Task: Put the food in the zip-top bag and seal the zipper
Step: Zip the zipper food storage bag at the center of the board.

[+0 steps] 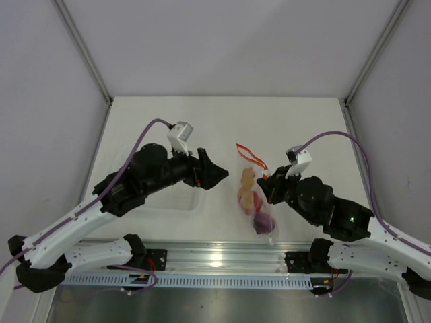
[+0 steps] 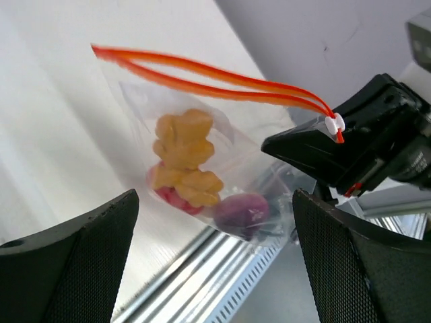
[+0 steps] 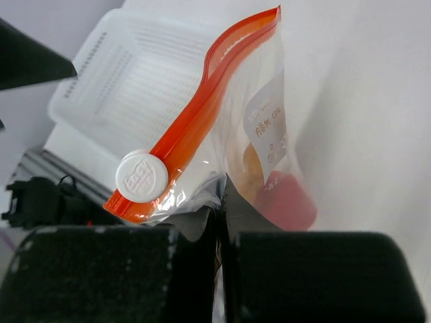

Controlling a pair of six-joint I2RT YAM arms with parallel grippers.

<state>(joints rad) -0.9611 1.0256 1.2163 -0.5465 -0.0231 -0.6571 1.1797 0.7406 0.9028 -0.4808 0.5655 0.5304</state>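
The zip-top bag [image 1: 254,196] is held off the table, hanging from one corner. All three food pieces are inside: the lumpy orange-yellow one [image 2: 185,158], the red one [image 2: 172,197] and the purple one [image 2: 241,214]. The zipper [image 2: 202,74] gapes open, its two red-orange strands apart, with the white slider [image 3: 141,176] at the pinched end. My right gripper [image 3: 221,202] is shut on the bag's corner just below the slider. My left gripper [image 1: 222,173] is open and empty, level with the bag and a little to its left.
A rigid clear tray [image 3: 128,81] with a dotted base lies on the table under my left arm, left of the bag. The metal rail [image 1: 215,259] runs along the table's near edge below the bag.
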